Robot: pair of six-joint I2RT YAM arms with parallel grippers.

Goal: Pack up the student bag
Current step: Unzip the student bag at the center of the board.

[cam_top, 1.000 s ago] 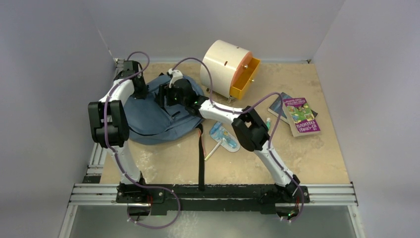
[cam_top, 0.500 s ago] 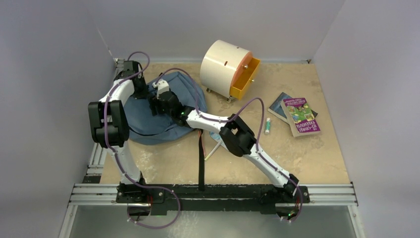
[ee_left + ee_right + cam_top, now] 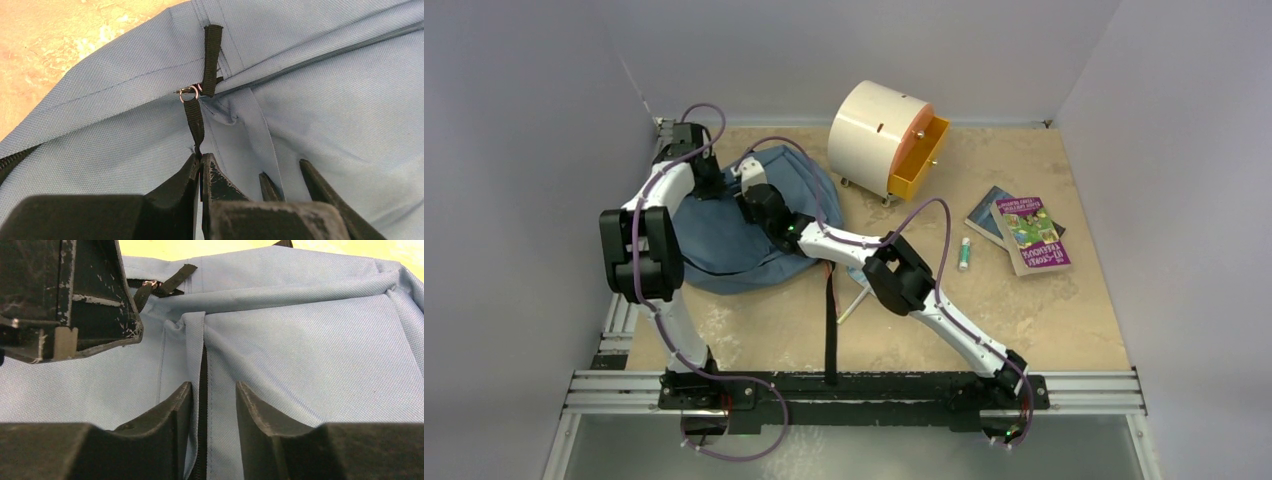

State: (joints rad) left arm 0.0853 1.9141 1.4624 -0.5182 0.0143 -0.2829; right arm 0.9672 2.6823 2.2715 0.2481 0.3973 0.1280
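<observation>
Student bag is lying slumped at the far left of the worktop, beside a cream cabinet whose orange drawer is standing pulled out. Both arms are reaching over the bag. The overhead view is showing little more than that, as the claw tips are too small there to read.

The left wrist view is filling in the rest. The left claw is pinching, with its jaws closed tight, the end of a black pull tab. The tab is running straight up to a small metal ring at a seam, where a second black loop is lying flat on the blue cloth.

The right wrist view is showing what neither other view does. The right claw is sitting with its jaws parted about a raised fold of the bag. A black zipper line is running between the fingers, which are gripping nothing that I can make out. The left claw is appearing at that view's upper left, just beside the fold.

Only the overhead camera is taking in the things well apart on the right: two books overlapping and a small tube near them. It is also showing a black strap trailing from the bag toward the near edge.
</observation>
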